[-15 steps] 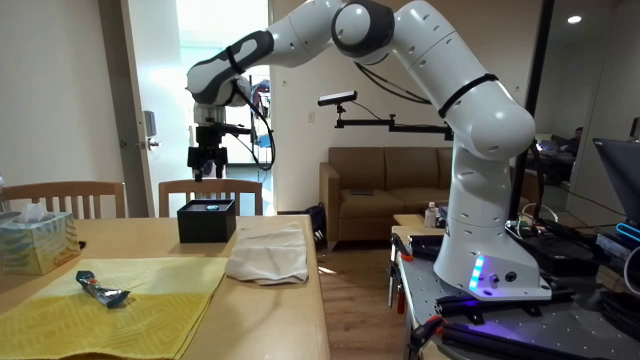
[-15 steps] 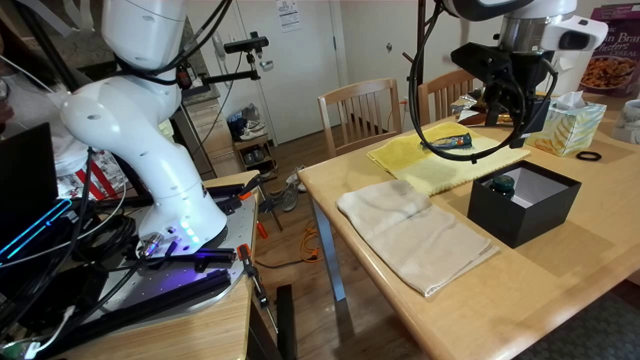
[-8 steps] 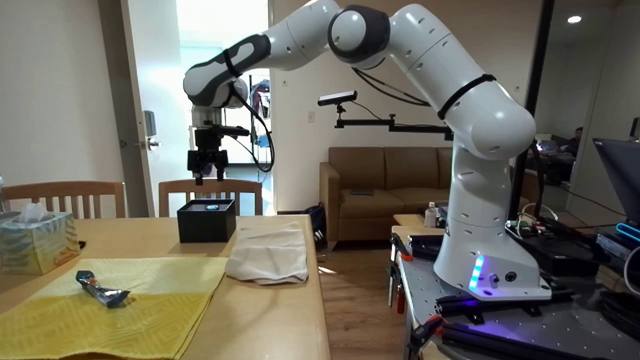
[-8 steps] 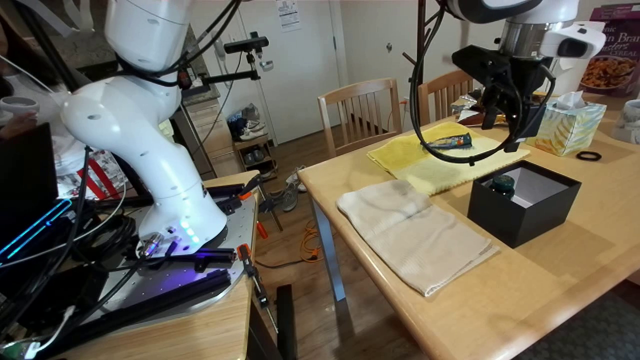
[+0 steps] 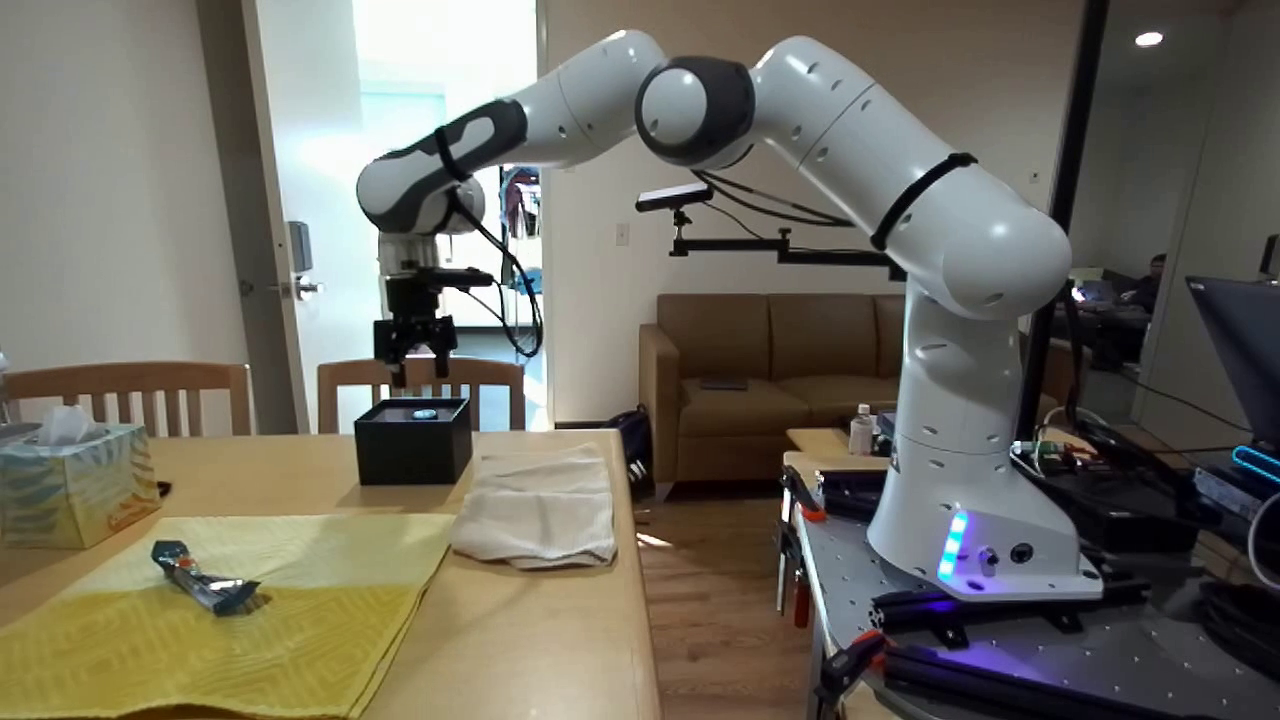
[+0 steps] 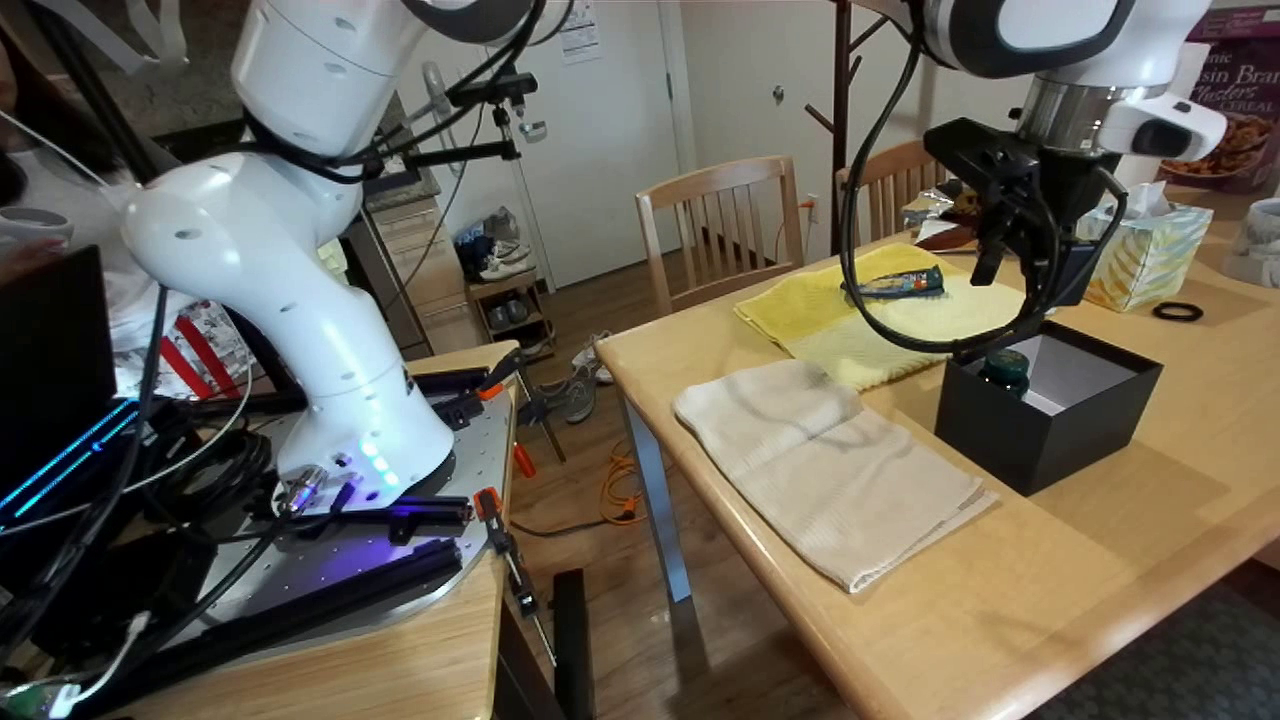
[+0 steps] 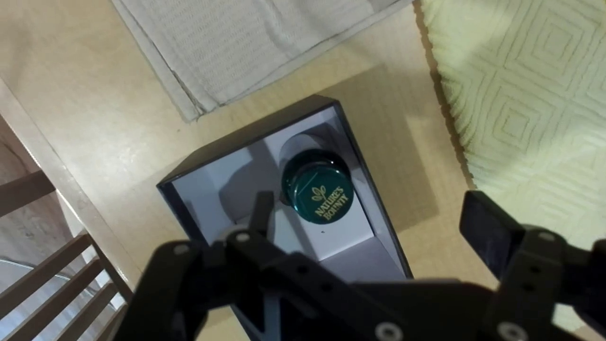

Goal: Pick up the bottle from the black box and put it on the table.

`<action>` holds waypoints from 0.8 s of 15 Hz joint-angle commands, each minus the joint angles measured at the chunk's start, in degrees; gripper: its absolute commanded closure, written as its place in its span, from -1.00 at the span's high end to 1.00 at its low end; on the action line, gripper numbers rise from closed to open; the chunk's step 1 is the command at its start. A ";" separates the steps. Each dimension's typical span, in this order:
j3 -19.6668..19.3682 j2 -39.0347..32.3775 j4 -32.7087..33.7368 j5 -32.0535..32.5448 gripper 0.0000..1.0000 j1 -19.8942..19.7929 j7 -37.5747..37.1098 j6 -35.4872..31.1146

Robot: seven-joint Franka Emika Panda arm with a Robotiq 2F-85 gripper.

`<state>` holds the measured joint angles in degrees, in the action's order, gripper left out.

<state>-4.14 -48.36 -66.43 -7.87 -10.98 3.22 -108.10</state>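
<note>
A bottle [image 7: 323, 194] with a dark green lettered cap stands inside the black box [image 7: 246, 137], near one of its walls. In an exterior view, the cap of the bottle [image 6: 1005, 370] shows just over the rim of the black box [image 6: 1100, 430]. My gripper [image 7: 369, 210] hangs above the box, pointing down, with its fingers wide apart and nothing between them. In the wrist view one fingertip [image 7: 262, 208] lies over the box's inside and the other over the table [image 7: 426, 251] beyond the wall. From the side, my gripper [image 5: 420, 373] is clear above the black box [image 5: 413, 450].
A white cloth [image 6: 830, 470] lies beside the box. The yellow-green mat [image 6: 870, 350] carries a wrapped bar [image 6: 900, 283]. A tissue box [image 6: 1140, 260] and a black ring [image 6: 1177, 312] are farther along. A chair [image 7: 71, 289] stands at the table's edge; a cable loop hangs off the wrist.
The arm has come down, bringing my gripper closer to the top of the black box, with its fingers still wide. Bottle and box have not moved.
</note>
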 commanded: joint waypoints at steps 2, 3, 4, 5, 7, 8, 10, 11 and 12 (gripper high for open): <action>-0.95 -4.44 6.64 1.76 1.00 -0.30 -3.23 3.65; -1.03 -5.01 7.24 1.77 1.00 -0.38 -3.60 3.56; -0.76 -5.65 8.08 1.46 1.00 -0.63 -3.19 4.05; -0.64 -6.18 8.68 1.37 1.00 -0.75 -2.86 4.30; -0.17 -7.34 10.03 0.75 1.00 -1.11 -2.64 4.75; -0.02 -7.95 10.76 0.63 1.00 -1.26 -2.47 5.28; 0.25 -9.03 11.96 0.32 1.00 -1.58 -2.28 5.77; 0.25 -9.53 12.54 0.37 1.00 -1.62 -2.28 5.99; 0.29 -10.13 13.19 0.31 1.00 -1.82 -2.22 6.27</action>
<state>-5.10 -55.49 -58.25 -7.37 -11.30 1.48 -104.76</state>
